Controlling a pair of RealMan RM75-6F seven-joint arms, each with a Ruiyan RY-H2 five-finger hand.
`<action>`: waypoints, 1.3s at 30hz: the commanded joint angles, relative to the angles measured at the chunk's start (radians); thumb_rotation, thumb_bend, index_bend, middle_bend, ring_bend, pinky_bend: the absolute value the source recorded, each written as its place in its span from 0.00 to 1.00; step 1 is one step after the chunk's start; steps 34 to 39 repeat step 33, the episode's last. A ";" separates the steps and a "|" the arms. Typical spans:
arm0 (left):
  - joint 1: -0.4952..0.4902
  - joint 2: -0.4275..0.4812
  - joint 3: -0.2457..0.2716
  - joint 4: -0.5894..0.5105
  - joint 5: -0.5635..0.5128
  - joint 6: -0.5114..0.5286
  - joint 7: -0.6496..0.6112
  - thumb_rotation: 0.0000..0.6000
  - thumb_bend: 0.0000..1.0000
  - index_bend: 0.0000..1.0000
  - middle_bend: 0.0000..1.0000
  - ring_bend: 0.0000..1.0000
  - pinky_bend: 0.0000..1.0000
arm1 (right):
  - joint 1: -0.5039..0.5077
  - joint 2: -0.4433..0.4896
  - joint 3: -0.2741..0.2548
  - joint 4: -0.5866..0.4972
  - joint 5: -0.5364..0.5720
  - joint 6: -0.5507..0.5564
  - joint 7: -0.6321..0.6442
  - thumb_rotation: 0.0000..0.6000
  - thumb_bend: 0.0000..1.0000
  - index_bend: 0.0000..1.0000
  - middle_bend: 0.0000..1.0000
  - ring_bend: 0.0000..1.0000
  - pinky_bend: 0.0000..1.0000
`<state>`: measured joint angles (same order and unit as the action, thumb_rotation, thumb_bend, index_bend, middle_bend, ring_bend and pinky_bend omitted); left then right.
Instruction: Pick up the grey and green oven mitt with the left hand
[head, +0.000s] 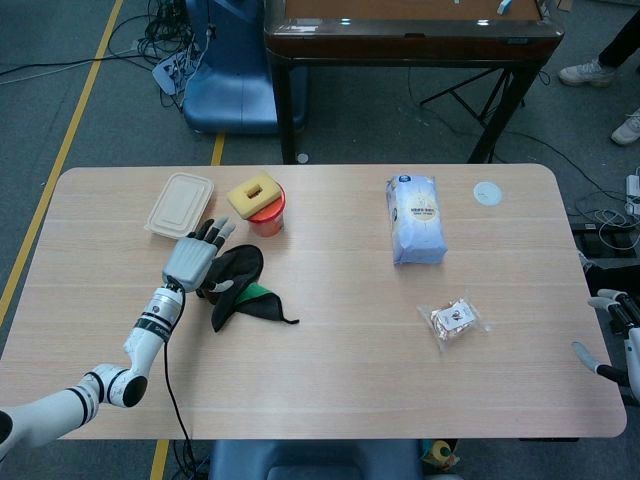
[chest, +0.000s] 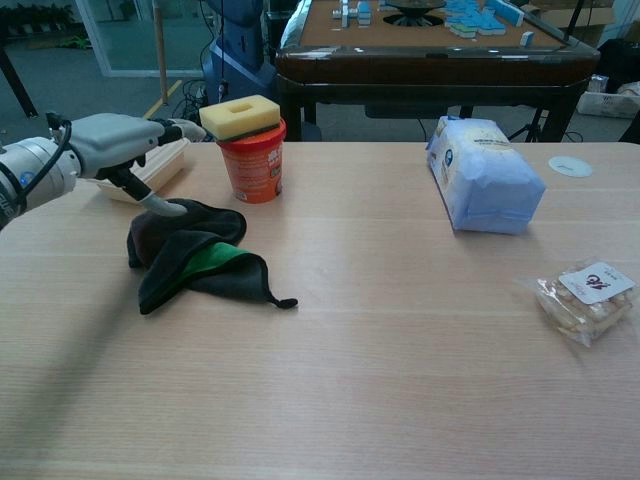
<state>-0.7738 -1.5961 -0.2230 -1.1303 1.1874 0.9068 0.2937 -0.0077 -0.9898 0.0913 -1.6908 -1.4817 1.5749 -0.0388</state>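
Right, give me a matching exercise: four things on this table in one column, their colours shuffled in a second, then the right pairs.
Things:
1. sponge
2. tub under the sponge
3. lidded food box
4. flour-like bag

Colours:
a. pale blue
b. orange
c. yellow
d. beige

Pairs: 1-c, 2-b, 3-d, 4-a
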 joint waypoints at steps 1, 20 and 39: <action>0.043 0.059 -0.013 -0.081 -0.034 0.040 -0.022 1.00 0.14 0.00 0.00 0.03 0.30 | 0.006 0.002 0.000 0.005 0.003 -0.011 0.001 1.00 0.26 0.33 0.28 0.22 0.23; 0.395 0.281 0.103 -0.375 0.043 0.477 -0.073 1.00 0.14 0.06 0.02 0.06 0.30 | 0.064 0.007 -0.010 0.028 -0.014 -0.109 0.027 1.00 0.26 0.33 0.29 0.22 0.23; 0.598 0.327 0.199 -0.499 0.116 0.685 -0.039 1.00 0.14 0.07 0.02 0.07 0.30 | 0.094 -0.038 -0.024 0.077 -0.072 -0.114 0.052 1.00 0.26 0.33 0.29 0.22 0.23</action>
